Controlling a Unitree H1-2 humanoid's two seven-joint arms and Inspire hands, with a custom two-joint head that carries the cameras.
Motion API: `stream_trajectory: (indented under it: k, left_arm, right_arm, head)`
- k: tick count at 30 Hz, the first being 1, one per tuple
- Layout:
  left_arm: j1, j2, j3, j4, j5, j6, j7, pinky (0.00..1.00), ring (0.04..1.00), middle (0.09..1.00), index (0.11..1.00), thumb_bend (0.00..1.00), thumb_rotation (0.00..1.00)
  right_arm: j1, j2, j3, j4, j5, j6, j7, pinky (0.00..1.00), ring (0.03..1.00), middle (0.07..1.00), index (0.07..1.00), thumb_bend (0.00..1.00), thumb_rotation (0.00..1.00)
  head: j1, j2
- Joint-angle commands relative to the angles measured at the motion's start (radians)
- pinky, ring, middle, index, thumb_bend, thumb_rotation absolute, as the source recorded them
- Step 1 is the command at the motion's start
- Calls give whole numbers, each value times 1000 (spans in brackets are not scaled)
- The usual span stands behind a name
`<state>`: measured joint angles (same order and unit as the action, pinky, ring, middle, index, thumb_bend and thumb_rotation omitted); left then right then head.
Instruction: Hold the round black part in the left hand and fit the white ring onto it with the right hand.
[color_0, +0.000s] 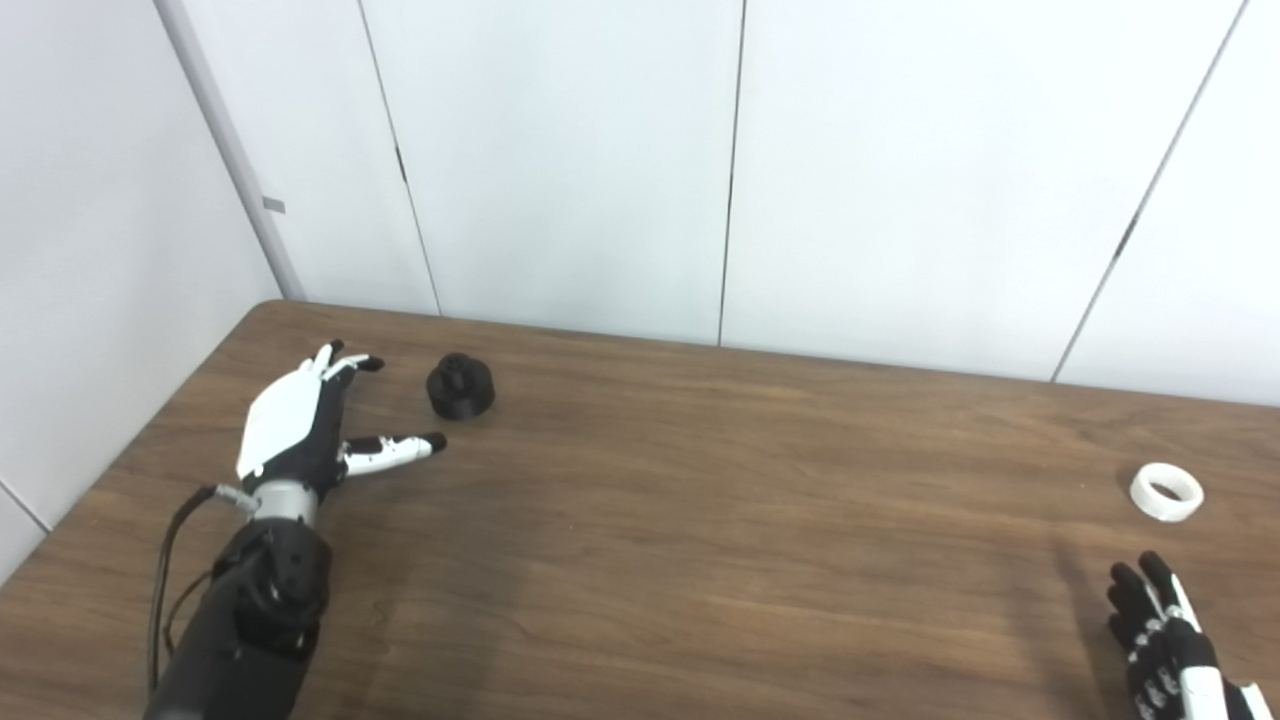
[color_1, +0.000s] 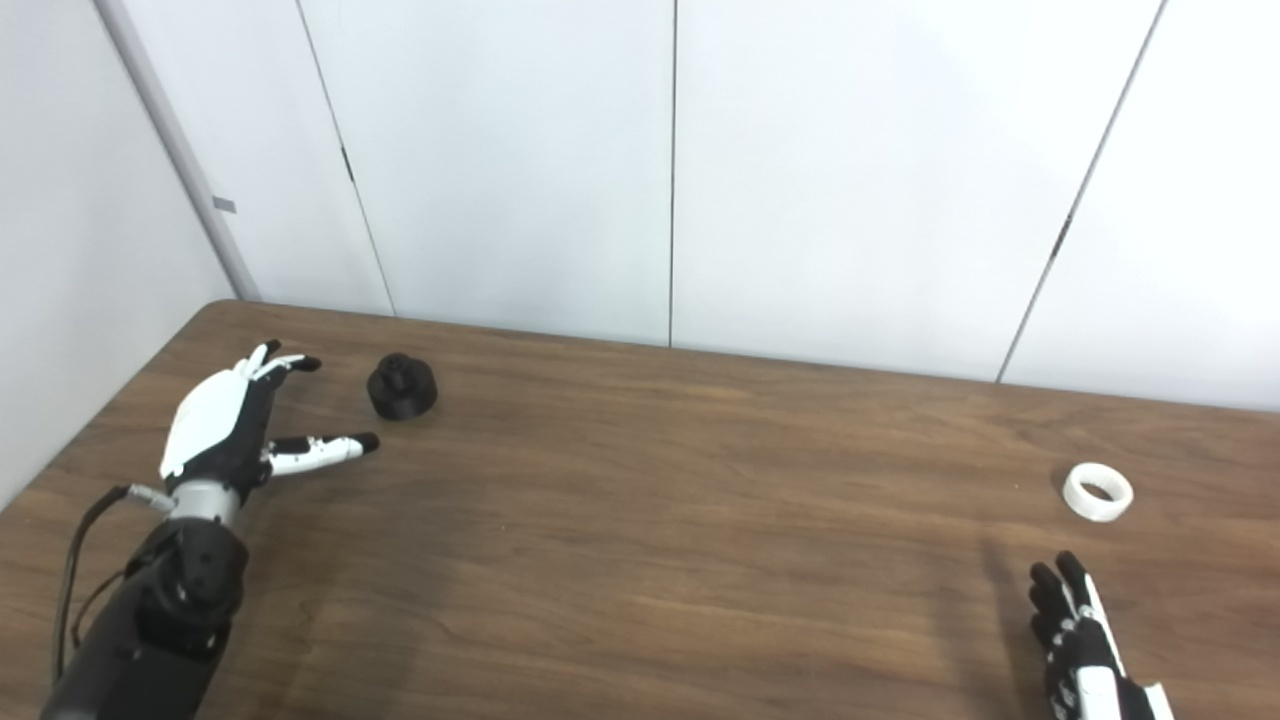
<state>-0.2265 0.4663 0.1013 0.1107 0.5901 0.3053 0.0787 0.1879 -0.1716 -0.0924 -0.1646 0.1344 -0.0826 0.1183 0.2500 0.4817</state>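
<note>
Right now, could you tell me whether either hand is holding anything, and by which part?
Nothing is held. The left hand is open beside the round black part, not touching it; the right hand is short of the white ring.

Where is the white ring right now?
The white ring lies on the table's right side, just beyond the open right robot hand, far from the black part.

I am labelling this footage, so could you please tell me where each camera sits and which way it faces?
Left eye view: on the head, looking down over the table; shows the left hand and right hand, both open.
Right eye view: beside it, a little to the right, same aim, so everything sits further left; same hands.
Shared: the round black part beside the left hand, the white ring beyond the right.
</note>
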Motion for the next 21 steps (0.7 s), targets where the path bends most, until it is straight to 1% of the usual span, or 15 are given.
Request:
stream_trajectory:
  k: [1,5,10,13,15,18,21]
  left_arm:
    - [-64,42,-2,18,21,-14,40,1000,1000,984,832,960,395]
    - [-117,50,-17,103,11,-23,45,1000,1000,975,833,968,397]
    - [-180,56,-45,185,4,-16,36,1000,1000,969,831,977,417]
    - [-211,58,-62,220,-2,-5,20,1000,1000,972,833,996,434]
    - [-233,57,-69,247,-14,-4,10,1000,1000,968,832,1000,420]
    - [-257,57,-80,276,-31,-11,-3,1000,1000,963,834,1000,409]
    - [-270,61,-102,296,-38,-23,-21,1000,1000,966,840,1000,419]
  right_arm:
    - [34,7,8,60,-4,-22,7,1000,979,960,1000,483,1000]
    - [35,6,11,59,-10,-24,6,1000,986,963,1000,487,1000]
    - [38,11,10,50,-20,-23,0,1000,980,954,998,494,1000]
    - [41,11,10,50,-16,-24,4,1000,980,956,998,496,1000]
    - [41,11,9,53,-8,-25,7,1000,980,962,1000,497,1000]
    - [41,12,8,54,-5,-28,7,1000,976,963,1000,511,1000]
    - [43,14,8,48,-1,-21,6,1000,977,964,1000,519,1000]
  head:
    - [-1,2]
    - [-2,2]
    - [-8,4]
    - [-10,5]
    - [-10,5]
    - [-13,7]
    - [-14,9]
